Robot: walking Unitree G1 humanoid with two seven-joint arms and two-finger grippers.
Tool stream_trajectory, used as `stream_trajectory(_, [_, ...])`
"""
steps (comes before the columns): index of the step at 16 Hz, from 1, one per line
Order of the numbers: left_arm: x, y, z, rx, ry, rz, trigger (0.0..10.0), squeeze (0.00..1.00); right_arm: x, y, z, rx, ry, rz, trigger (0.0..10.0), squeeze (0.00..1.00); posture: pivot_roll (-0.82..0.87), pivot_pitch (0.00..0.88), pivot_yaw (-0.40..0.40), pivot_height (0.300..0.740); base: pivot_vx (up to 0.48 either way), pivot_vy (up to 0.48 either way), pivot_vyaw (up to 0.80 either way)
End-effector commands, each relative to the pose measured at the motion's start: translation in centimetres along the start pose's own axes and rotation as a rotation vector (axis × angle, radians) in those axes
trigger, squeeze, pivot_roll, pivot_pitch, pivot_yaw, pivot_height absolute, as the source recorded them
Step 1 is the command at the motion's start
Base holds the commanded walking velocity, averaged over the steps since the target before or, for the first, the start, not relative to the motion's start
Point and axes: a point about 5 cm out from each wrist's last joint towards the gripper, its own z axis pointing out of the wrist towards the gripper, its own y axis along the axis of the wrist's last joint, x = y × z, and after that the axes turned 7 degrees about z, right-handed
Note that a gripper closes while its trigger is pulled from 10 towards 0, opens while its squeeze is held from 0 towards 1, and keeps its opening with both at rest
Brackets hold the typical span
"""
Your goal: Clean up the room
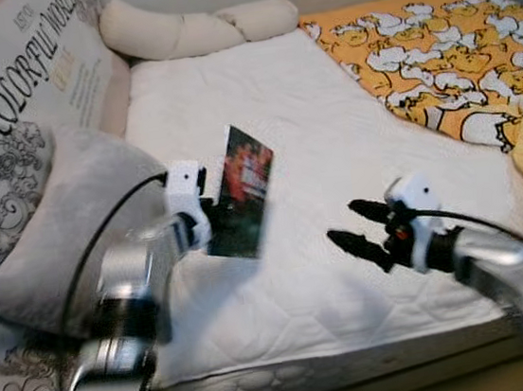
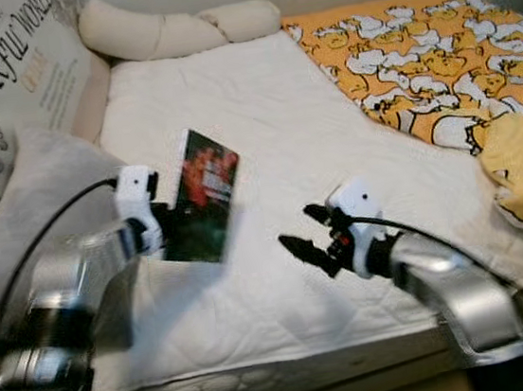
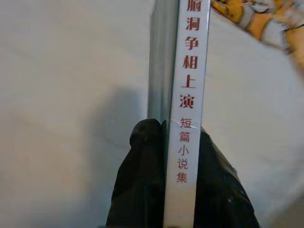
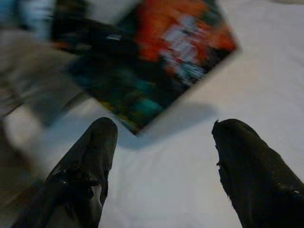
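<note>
The left arm reaches forward, forearm raised, its left gripper (image 1: 214, 211) clamped with both fingers (image 3: 142, 180) pressed together on something thin; the right arm extends forward and inward, its right gripper (image 1: 353, 227) spread apart.

Book (image 1: 242, 193) above mattress (image 1: 332, 149) — pillows (image 1: 41, 184) left, blanket (image 1: 435, 50) right, bolster (image 1: 193, 27) behind.

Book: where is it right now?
The book is held upright in the left gripper, above the white mattress, left of the open right gripper, beside the grey pillow.
</note>
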Motion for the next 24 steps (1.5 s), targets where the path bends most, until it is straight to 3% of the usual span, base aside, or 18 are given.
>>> stream_trajectory(1, [-0.2,0.5,0.2,-0.013,-0.042,-0.076,10.0,0.0,0.8,0.5,0.0,0.007,0.062,0.005,10.0,0.0,-0.12,0.0,0.055,0.74,0.0,0.0,0.0])
stream_trajectory(3, [-0.4,-0.4,1.3,0.026,-0.08,-0.226,10.0,0.0,1.7,0.3,-0.8,0.078,0.137,0.009,10.0,0.0,-0.15,0.0,0.054,0.74,0.0,0.0,0.0])
stream_trajectory(5, [0.1,-1.8,2.2,0.04,-0.025,-0.296,10.0,0.0,2.0,-0.4,-1.5,0.153,0.141,0.0,10.0,0.0,-0.18,0.0,0.046,0.74,0.0,0.0,0.0])
stream_trajectory(7, [0.3,-2.7,2.6,0.068,0.004,-0.32,10.0,0.0,2.3,-0.5,-2.1,0.184,0.152,0.019,10.0,0.0,-0.2,0.023,0.041,0.74,0.0,0.0,0.0])
stream_trajectory(9, [0.6,-4.2,2.9,0.106,0.054,-0.294,10.0,0.0,2.7,-0.8,-3.1,0.247,0.138,0.038,10.0,0.0,-0.24,0.057,0.03,0.74,0.0,0.0,0.0])
stream_trajectory(15, [1.4,-4.6,3.0,0.08,0.141,-0.252,10.0,0.0,3.4,-1.1,-4.8,0.309,0.084,0.057,10.0,0.0,-0.31,0.106,0.018,0.74,0.0,0.0,0.0])
stream_trajectory(16, [1.5,-4.7,3.0,0.082,0.148,-0.241,10.0,0.44,3.6,-1.3,-5.1,0.327,0.079,0.055,10.0,0.0,-0.31,0.109,0.019,0.74,0.0,0.0,0.0])
stream_trajectory(17, [1.7,-4.7,2.9,0.084,0.159,-0.217,10.0,1.0,3.8,-1.5,-5.3,0.344,0.064,0.054,10.0,0.0,-0.32,0.115,0.023,0.74,0.0,0.0,0.0])
stream_trajectory(24, [4.0,-4.4,1.8,0.099,0.277,-0.1,10.0,1.0,3.6,-1.6,-5.2,0.332,0.002,0.042,10.0,0.0,-0.32,0.115,0.049,0.74,0.0,0.0,0.0])
